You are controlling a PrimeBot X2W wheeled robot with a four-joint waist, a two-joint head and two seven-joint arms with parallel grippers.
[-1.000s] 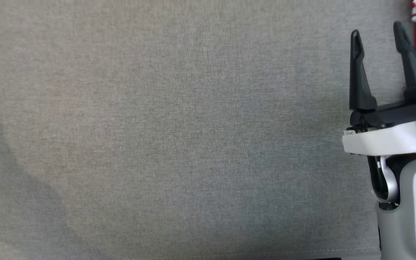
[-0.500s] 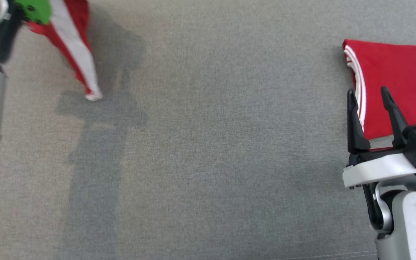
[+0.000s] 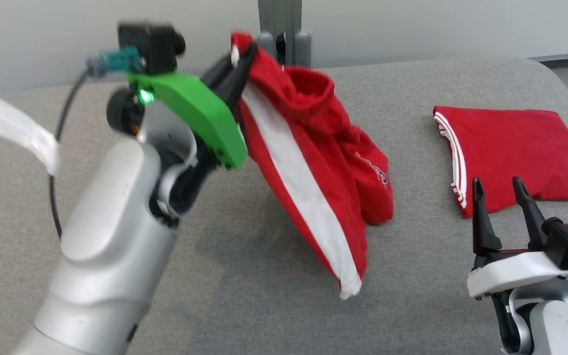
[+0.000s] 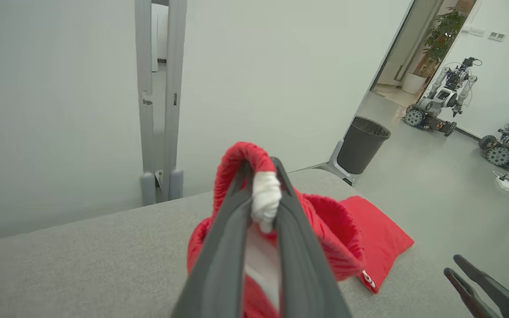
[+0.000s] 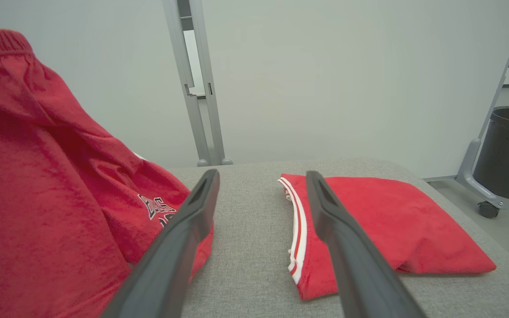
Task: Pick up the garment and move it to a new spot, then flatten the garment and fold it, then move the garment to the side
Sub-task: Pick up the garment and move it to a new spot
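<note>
Head view: the left gripper (image 3: 242, 56) is pinching the shorts (image 3: 323, 148) up over the desk (image 3: 264, 305), the right gripper (image 3: 496, 181) is gaping empty; pickup looks done, with placing, flattening and folding waiting.

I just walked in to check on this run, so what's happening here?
The left gripper is shut on the waistband of the red shorts, holding them up so they hang toward the grey padded table. The right gripper is open and empty, low at the right, near a folded red garment lying flat on the table. Flattening and folding are not yet done.
</note>
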